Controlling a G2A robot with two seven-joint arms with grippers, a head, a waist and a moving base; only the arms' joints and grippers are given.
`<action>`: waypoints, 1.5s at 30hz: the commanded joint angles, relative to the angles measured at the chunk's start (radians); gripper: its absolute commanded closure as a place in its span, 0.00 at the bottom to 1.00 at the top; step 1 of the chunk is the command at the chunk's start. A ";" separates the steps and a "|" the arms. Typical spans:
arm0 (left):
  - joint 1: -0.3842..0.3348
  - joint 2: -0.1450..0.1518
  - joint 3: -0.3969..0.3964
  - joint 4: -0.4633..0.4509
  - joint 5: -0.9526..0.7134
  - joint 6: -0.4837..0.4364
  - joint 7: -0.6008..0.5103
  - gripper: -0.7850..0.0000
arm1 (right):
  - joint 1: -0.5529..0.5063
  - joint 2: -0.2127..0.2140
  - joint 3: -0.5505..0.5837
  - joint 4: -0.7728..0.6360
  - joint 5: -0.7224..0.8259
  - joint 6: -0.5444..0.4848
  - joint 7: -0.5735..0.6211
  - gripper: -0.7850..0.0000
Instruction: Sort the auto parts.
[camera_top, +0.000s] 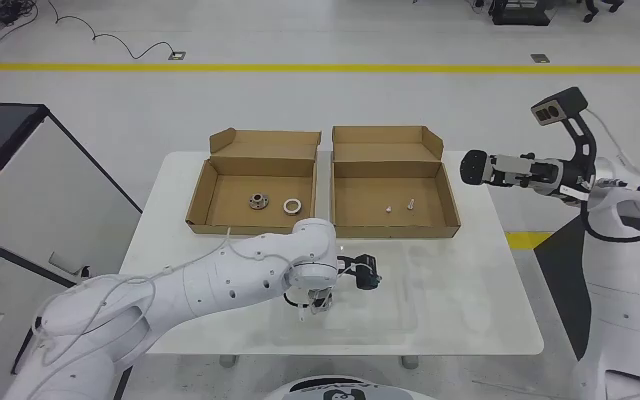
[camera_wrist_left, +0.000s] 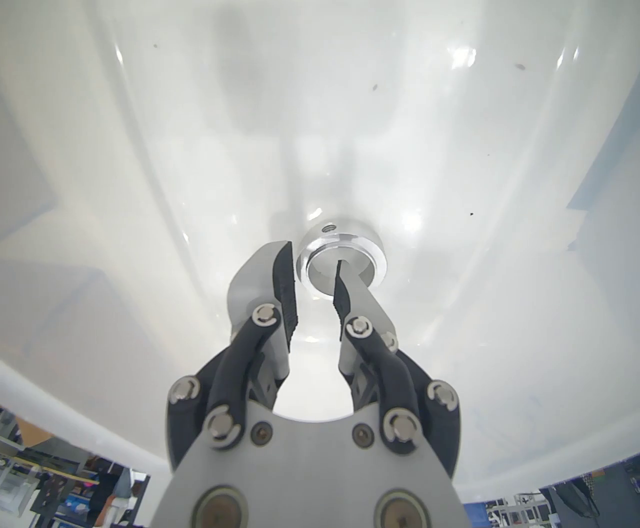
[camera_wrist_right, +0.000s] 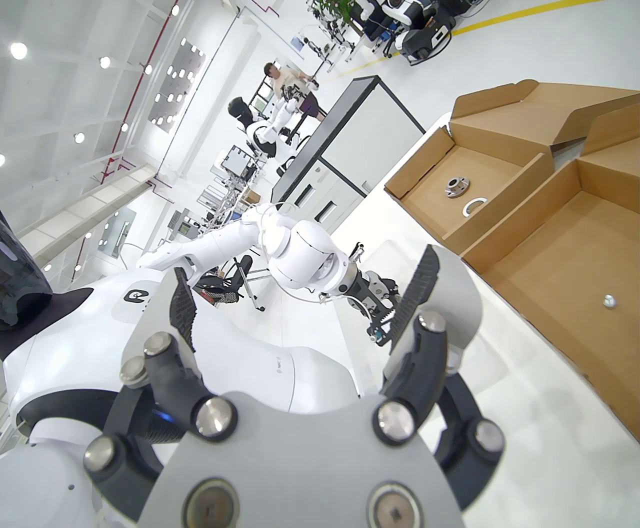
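Slip risk: left gripper (camera_wrist_left: 312, 254) part-open, empty, straddles shaft collar (camera_wrist_left: 350, 239) wall; thin pinch may tilt it. Right gripper (camera_wrist_right: 305, 261) wide open, empty.

- On the far half of the flat white table (camera_top: 450, 300): a left-hand open brown cardboard box (camera_top: 225, 205) and a right-hand open brown cardboard box (camera_top: 370, 190), side by side.
- In the left-hand box: a flanged grey metal hub (camera_top: 259, 200), with a flat pale metal ring (camera_top: 292, 206) just right of it.
- In the right-hand box: a small silvery metal piece (camera_top: 387, 209), with a second small silvery piece (camera_top: 409, 203) just right of it.
- Near the table's front middle, before the boxes: the left gripper (camera_wrist_left: 312, 260) at a shiny silver metal collar (camera_wrist_left: 350, 240), with one finger inside the bore and the other outside the wall.
- By the table's far right corner, right of the right-hand box: the right gripper (camera_top: 470, 166).
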 joint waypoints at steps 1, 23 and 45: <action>0.002 -0.003 0.000 0.006 0.002 -0.002 0.002 0.68 | 0.000 0.000 0.000 0.000 0.000 0.000 0.000 0.00; 0.019 -0.024 0.000 0.055 0.010 -0.002 0.002 0.69 | 0.000 0.000 0.000 0.000 0.000 0.000 0.000 0.00; 0.022 -0.030 0.000 0.082 0.015 -0.006 0.006 1.00 | 0.000 0.000 0.000 0.000 0.000 0.000 0.000 0.00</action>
